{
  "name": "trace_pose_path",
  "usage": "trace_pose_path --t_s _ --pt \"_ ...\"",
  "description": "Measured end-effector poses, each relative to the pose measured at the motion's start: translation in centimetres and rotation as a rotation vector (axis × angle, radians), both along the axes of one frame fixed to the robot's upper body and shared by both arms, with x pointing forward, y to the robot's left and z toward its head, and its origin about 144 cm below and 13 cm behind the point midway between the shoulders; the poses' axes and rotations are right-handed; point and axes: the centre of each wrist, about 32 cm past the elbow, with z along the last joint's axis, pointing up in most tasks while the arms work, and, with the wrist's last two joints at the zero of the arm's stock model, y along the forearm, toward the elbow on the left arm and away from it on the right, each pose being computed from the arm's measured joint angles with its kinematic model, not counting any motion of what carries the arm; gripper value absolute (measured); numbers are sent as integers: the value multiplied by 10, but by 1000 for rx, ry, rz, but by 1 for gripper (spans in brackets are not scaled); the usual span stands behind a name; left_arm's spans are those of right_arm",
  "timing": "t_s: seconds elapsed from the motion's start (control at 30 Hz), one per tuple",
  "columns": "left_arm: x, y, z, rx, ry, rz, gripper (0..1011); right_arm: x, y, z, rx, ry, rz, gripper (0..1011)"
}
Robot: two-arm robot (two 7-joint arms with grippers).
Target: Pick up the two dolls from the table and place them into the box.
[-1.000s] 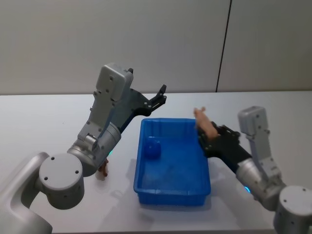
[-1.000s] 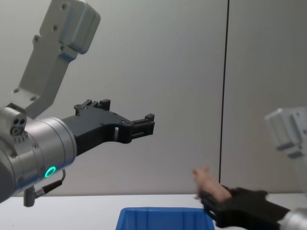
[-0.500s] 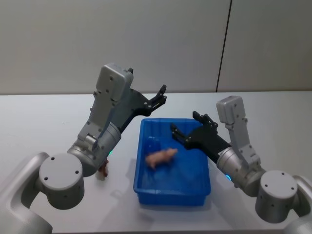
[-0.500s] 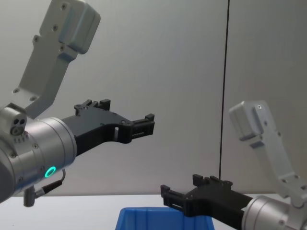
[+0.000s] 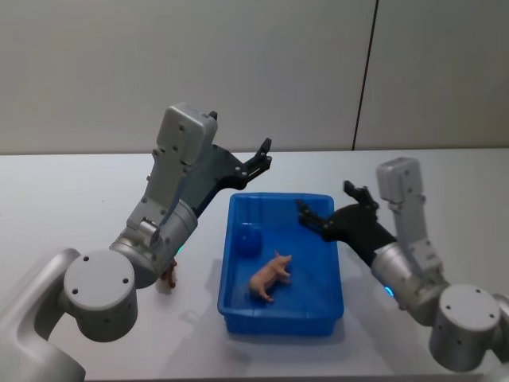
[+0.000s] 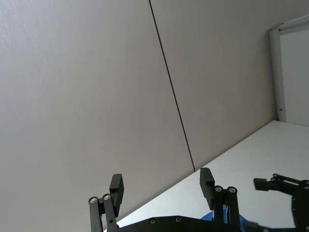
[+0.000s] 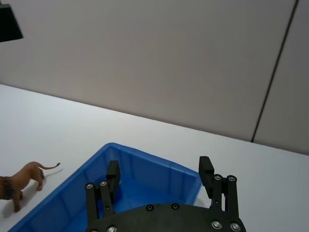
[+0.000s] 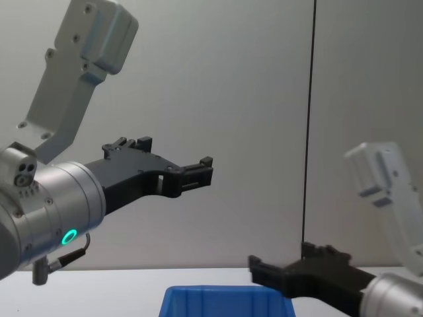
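Note:
The blue box (image 5: 237,317) sits mid-table. A pale pink doll (image 5: 270,277) lies on its floor, beside a small blue object (image 5: 248,241). The brown doll (image 7: 21,181), with its thin upturned tail, stands on the white table (image 5: 64,199) to the left of the box; in the head view it (image 5: 168,278) peeks out behind my left arm. My right gripper (image 5: 326,199) hovers open and empty over the box's right rim, as the right wrist view (image 7: 159,176) also shows. My left gripper (image 5: 265,155) hangs open and empty, raised above the box's far left corner.
A grey wall with a dark vertical seam (image 5: 364,76) backs the table. Bare tabletop lies left, right and in front of the box. My left arm's elbow (image 5: 99,294) looms low beside the brown doll.
The pink doll left my right gripper and landed on the box floor. My right gripper opened, swung over the box, then drew back to the right. The left arm stayed still.

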Motion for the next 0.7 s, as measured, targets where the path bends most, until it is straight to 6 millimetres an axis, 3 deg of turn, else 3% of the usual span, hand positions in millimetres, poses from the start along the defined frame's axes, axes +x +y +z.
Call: trace_pose_path --t_s 0.7 --pt "-1 0 -1 -5 13 9 1001 -34 -32 -4 8 20 -189 1001"
